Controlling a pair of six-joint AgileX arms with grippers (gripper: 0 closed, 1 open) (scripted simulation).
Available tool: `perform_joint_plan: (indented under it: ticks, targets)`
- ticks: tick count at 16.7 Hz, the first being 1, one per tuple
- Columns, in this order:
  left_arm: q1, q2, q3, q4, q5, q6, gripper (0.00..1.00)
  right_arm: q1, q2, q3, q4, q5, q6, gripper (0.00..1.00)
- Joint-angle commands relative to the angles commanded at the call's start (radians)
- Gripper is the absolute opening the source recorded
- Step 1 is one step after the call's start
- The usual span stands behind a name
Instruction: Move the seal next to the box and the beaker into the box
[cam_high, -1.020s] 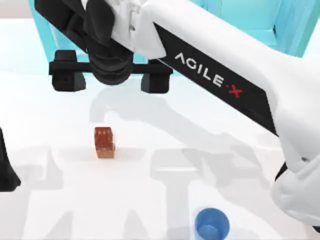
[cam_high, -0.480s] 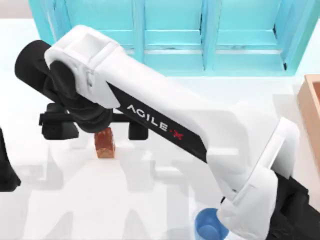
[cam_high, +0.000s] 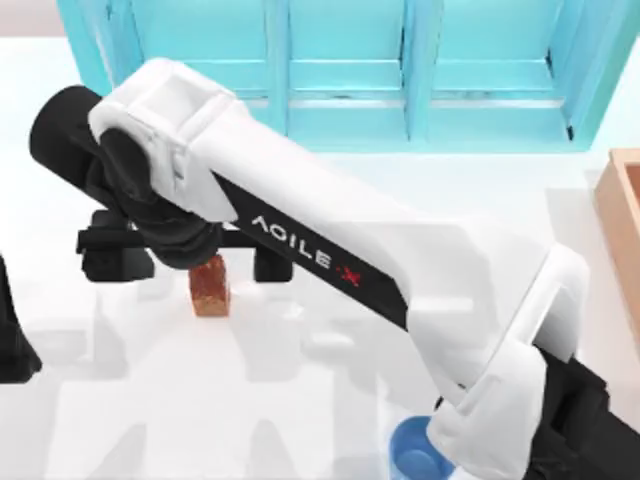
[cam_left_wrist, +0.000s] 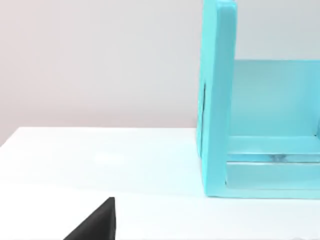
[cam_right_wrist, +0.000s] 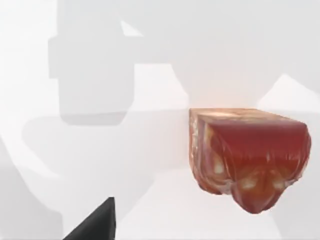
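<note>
The seal (cam_high: 210, 287), a reddish-brown block with a tan base, stands on the white table at the left. My right arm reaches across the table, and its gripper (cam_high: 190, 262) hangs open right over the seal, one black finger (cam_high: 112, 258) on each side of it and well apart from it. The wrist hides the seal's top. In the right wrist view the seal (cam_right_wrist: 247, 155) sits close below, off to one side. The blue beaker (cam_high: 412, 455) stands at the front edge, half hidden by my right arm. The tan box (cam_high: 622, 220) shows at the right edge.
A big turquoise shelf unit (cam_high: 350, 70) runs along the back of the table and also appears in the left wrist view (cam_left_wrist: 260, 130). My left arm (cam_high: 12, 340) stays parked at the left edge. Bare white table lies between the seal and the box.
My right gripper has come down from above and behind the seal to hang directly over it, fingers still spread. The seal and beaker have not moved.
</note>
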Motion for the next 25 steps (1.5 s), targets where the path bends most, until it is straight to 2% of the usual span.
perform_joint_plan:
  ticks: [6, 11, 24, 25]
  targets:
    - [0.0, 0.0, 0.0, 0.0, 0.0, 0.0, 1.0, -0.025, 0.225, 0.23, 0.003, -0.001, -0.025, 1.0]
    - [0.0, 0.0, 0.0, 0.0, 0.0, 0.0, 1.0, -0.029, 0.249, 0.254, 0.003, -0.001, -0.029, 1.0]
    - [0.0, 0.0, 0.0, 0.0, 0.0, 0.0, 1.0, -0.029, 0.249, 0.254, 0.003, -0.001, -0.029, 0.02]
    - [0.0, 0.0, 0.0, 0.0, 0.0, 0.0, 1.0, -0.029, 0.249, 0.254, 0.003, -0.001, -0.029, 0.0]
